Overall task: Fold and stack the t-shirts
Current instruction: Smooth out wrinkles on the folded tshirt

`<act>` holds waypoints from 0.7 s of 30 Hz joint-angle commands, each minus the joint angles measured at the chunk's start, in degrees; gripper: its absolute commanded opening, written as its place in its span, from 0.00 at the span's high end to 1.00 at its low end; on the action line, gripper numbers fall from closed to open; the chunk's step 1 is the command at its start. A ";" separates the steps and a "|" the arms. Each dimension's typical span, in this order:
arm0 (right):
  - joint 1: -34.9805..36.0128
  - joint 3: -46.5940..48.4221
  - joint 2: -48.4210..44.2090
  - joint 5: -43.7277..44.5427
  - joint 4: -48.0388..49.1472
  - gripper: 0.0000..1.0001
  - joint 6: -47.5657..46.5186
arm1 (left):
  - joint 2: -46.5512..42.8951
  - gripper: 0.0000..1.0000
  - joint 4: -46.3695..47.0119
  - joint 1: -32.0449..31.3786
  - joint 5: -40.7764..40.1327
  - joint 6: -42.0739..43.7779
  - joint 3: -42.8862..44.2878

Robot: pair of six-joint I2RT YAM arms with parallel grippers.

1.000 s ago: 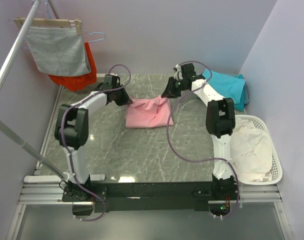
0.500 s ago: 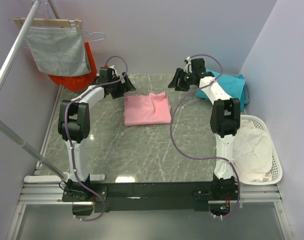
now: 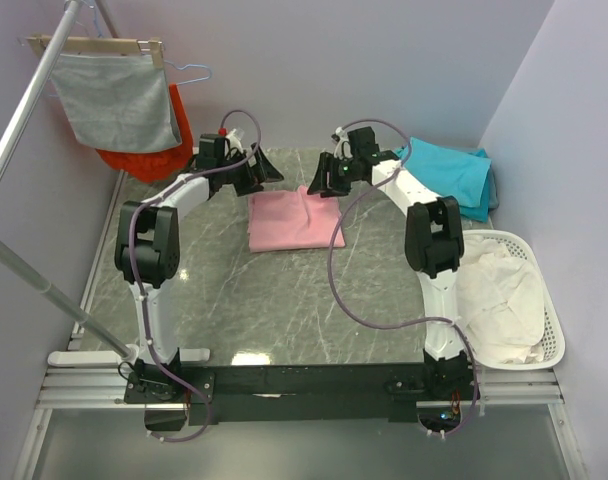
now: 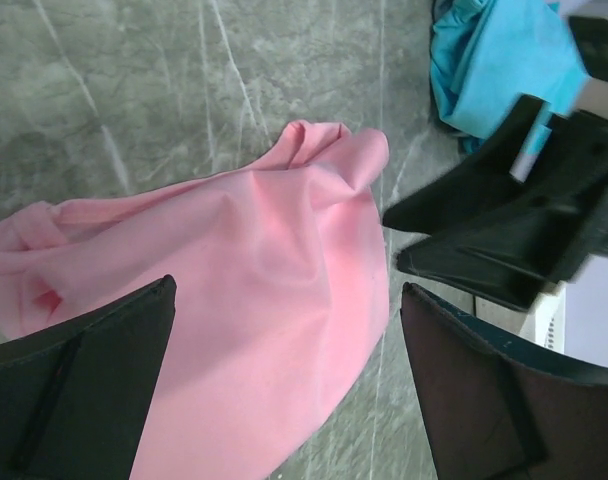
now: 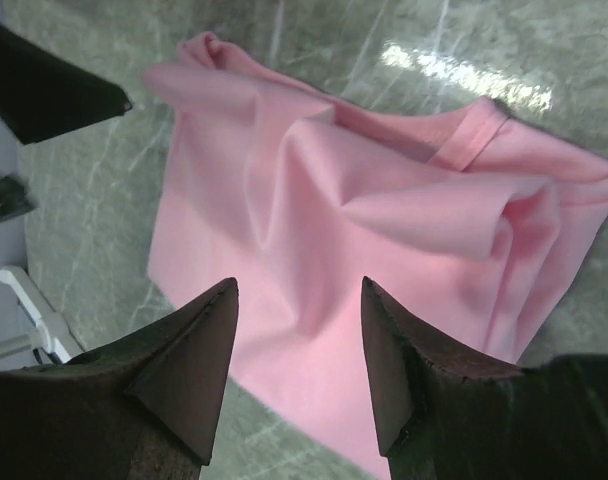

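A light pink t-shirt lies folded in a rough rectangle on the marble table, at mid-back. My left gripper hovers open above its far left corner. In the left wrist view the pink t-shirt shows between the wide-apart fingers of the left gripper, untouched. My right gripper hangs open over the far right corner. Its wrist view has the pink t-shirt with collar and creases beneath the right gripper. A teal t-shirt lies at the back right corner.
A white basket with white cloth stands at the right edge. A grey cloth on a wooden hanger and an orange-red garment hang at back left by a slanted metal pole. Walls close in behind and at the right.
Both grippers let go of the pink t-shirt, which settled flat. The left one opened and rose a little. The right one pulled away, then swung back over the shirt's far right corner.
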 commanded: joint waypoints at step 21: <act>-3.78 12.51 15.33 13.15 -4.42 0.40 0.07 | 7.70 0.01 -1.06 0.11 -13.41 7.09 -0.65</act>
